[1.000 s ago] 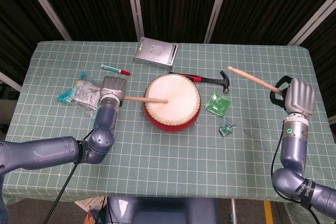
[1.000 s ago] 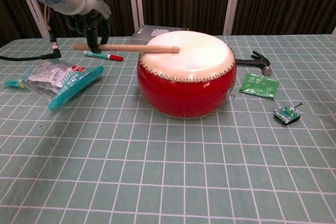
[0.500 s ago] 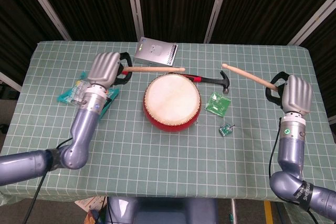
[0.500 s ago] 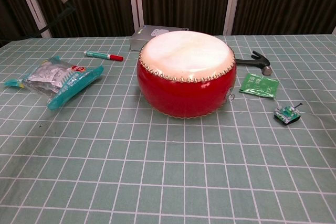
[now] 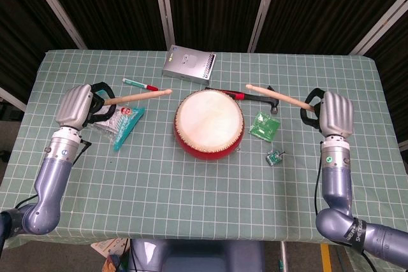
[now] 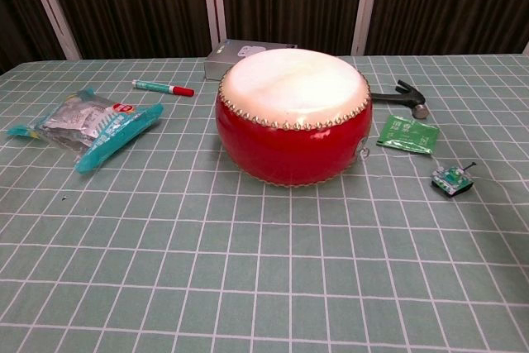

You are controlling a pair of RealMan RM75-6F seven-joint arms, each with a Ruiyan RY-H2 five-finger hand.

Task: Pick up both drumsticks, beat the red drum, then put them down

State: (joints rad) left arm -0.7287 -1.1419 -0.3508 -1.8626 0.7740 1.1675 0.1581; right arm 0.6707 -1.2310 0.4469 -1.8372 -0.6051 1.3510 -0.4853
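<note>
The left hand (image 5: pixel 75 106) now sits well out to the left of the red drum (image 5: pixel 209 122), above the plastic packet (image 5: pixel 118 121), having swung away from the drum after its stick lay across the skin a second ago. Its drumstick (image 5: pixel 136 97) no longer touches the drumhead; the tip points toward the drum over the marker (image 5: pixel 140 84). The right hand (image 5: pixel 334 114) has moved inward, and its drumstick (image 5: pixel 278 96) (previously ending beyond the hammer (image 5: pixel 258 95)) now reaches over the hammer's head, closer to the drum's upper right edge.
</note>
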